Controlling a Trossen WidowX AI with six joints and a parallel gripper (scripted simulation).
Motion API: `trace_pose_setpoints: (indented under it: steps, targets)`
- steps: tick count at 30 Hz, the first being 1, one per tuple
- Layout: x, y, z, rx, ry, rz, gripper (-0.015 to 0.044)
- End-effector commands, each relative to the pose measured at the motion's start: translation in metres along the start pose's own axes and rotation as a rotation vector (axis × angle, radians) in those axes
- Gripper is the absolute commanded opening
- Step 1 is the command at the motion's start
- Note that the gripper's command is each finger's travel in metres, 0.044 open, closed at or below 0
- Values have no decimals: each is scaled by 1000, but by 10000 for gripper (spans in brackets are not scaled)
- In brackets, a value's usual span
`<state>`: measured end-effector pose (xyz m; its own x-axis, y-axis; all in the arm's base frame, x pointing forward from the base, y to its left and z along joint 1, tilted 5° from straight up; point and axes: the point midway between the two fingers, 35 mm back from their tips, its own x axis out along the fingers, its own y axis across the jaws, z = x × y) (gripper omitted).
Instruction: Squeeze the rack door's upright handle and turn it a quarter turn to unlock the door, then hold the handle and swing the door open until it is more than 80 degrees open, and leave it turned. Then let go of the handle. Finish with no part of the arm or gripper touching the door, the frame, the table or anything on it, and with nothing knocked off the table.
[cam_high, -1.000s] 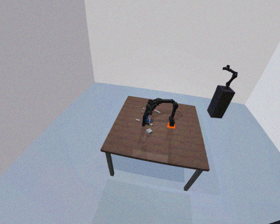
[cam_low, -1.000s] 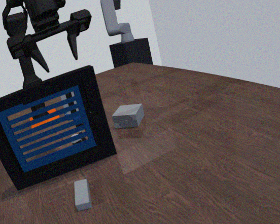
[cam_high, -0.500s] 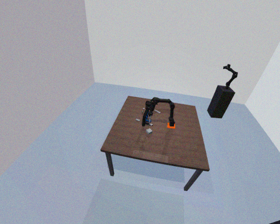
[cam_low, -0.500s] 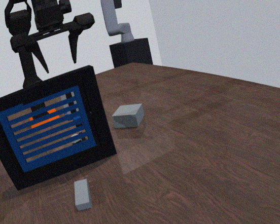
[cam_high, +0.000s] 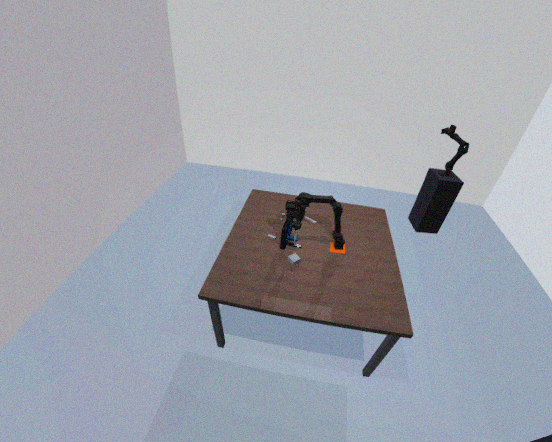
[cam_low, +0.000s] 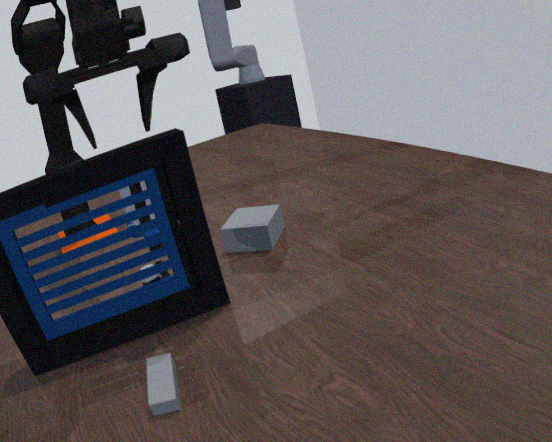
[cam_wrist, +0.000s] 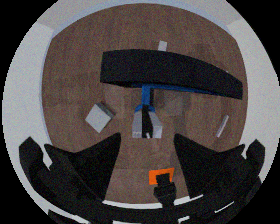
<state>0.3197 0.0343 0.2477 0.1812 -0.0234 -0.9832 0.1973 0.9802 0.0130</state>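
Note:
The black rack frame (cam_high: 284, 239) (cam_low: 200, 250) (cam_wrist: 150, 65) stands upright on the table. The blue slatted door (cam_low: 120, 303) (cam_wrist: 190, 89) lies flat within it and looks closed. In the wrist view a blue stem (cam_wrist: 146, 94) juts from the door's near side, with a grey flared part (cam_wrist: 156, 129) and a dark middle at its end, seemingly the handle. Its turn is hard to tell. My gripper (cam_low: 121, 139) (cam_wrist: 148, 137) is open and empty, pointing down above the handle's side of the frame. The fingertips stand either side of the handle in the wrist view, apparently higher than it.
A grey block (cam_high: 294, 258) (cam_low: 252, 230) (cam_wrist: 99, 117) lies beside the frame. A small grey bar (cam_high: 271, 236) (cam_low: 162, 385) (cam_wrist: 162, 46) lies on its far side, a longer bar (cam_high: 310, 219) (cam_wrist: 222, 126) on the door side. My arm's base stands on an orange plate (cam_high: 332, 249) (cam_wrist: 154, 177).

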Motion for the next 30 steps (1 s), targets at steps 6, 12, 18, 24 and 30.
trace_pose_setpoints:
  steps: [6,12,18,24,30]
  targets:
    - [15,1,0,6,20,4,297]
    - [25,1,0,7,32,6,297]
    - [35,1,0,8,44,8,297]
    - [44,1,-1,9,56,10,297]
    - [54,1,-2,10,68,12,297]
